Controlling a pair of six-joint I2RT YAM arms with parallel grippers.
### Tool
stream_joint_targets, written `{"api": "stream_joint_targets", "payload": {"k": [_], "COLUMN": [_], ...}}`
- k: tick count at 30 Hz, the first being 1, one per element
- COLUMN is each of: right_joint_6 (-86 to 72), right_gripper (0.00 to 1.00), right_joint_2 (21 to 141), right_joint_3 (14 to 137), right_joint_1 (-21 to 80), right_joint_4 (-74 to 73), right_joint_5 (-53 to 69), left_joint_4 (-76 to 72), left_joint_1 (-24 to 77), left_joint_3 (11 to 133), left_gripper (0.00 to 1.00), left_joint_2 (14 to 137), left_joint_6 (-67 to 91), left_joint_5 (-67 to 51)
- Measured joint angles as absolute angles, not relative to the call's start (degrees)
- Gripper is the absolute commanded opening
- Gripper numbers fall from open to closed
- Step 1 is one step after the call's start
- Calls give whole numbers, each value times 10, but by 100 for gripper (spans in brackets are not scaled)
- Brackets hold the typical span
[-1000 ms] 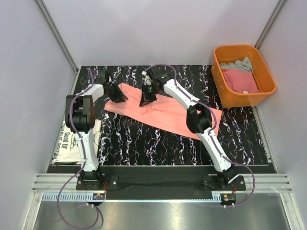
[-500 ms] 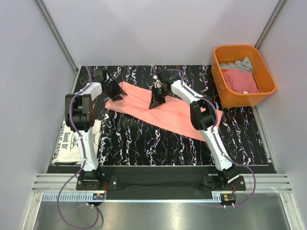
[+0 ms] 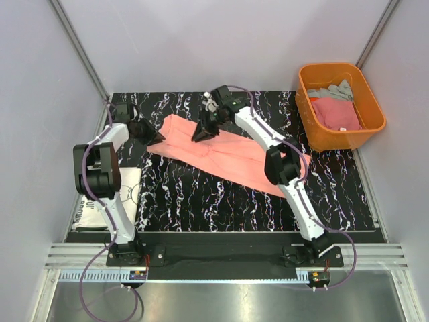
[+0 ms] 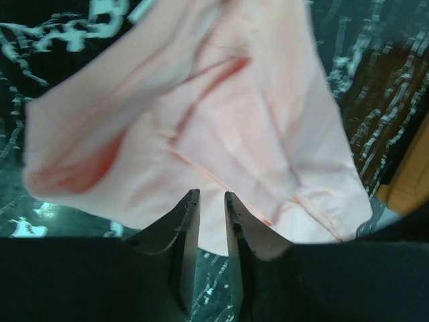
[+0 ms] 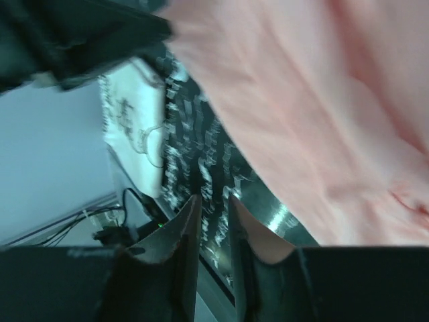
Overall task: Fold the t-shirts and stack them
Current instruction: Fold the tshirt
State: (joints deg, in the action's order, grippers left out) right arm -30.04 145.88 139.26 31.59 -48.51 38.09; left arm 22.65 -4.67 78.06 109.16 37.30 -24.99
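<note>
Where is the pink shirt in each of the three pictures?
Top view: the pink t-shirt lies slantwise across the middle of the black marbled table.
Left wrist: the shirt fills most of the upper picture.
Right wrist: the shirt fills the upper right.
Shared landmark: the marbled table shows in all three.

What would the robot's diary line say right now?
left gripper: nearly closed, at left end of salmon-pink t-shirt | right gripper: nearly closed, above that shirt | shirt: lying on table
</note>
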Motion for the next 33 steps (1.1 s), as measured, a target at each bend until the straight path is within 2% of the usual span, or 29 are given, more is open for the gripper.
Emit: {"api": "stream_joint_targets", "payload": {"k": [5, 11, 15, 20, 24, 33], "right_joint_6": [-378, -498, -529, -538, -533, -510], "right_gripper": [28, 24, 23, 23, 24, 26], "right_joint_2": [1524, 1601, 1642, 1641, 1625, 1556], "right_joint_3": [1495, 1496, 1473, 1437, 1412, 1398], "right_joint_1": [357, 397, 406, 400, 399, 392], "right_joint_4": [-422, -295, -267, -237, -230, -269], "right_joint_5": [431, 462, 454, 456, 455, 444], "left_joint_4": [222, 219, 213, 229, 244, 242], "left_joint_1": [-73, -95, -95, -94, -94, -77], "left_joint_3": [778, 803, 833, 856, 864, 841], "left_gripper": [25, 26, 26, 27, 35, 31], "left_joint_2": [1146, 1196, 1218, 1227, 1219, 1095], "left_joint_6": [368, 357, 349, 329, 317, 334], "left_joint_5": [-253, -270, -274, -269, -258, -257]}}
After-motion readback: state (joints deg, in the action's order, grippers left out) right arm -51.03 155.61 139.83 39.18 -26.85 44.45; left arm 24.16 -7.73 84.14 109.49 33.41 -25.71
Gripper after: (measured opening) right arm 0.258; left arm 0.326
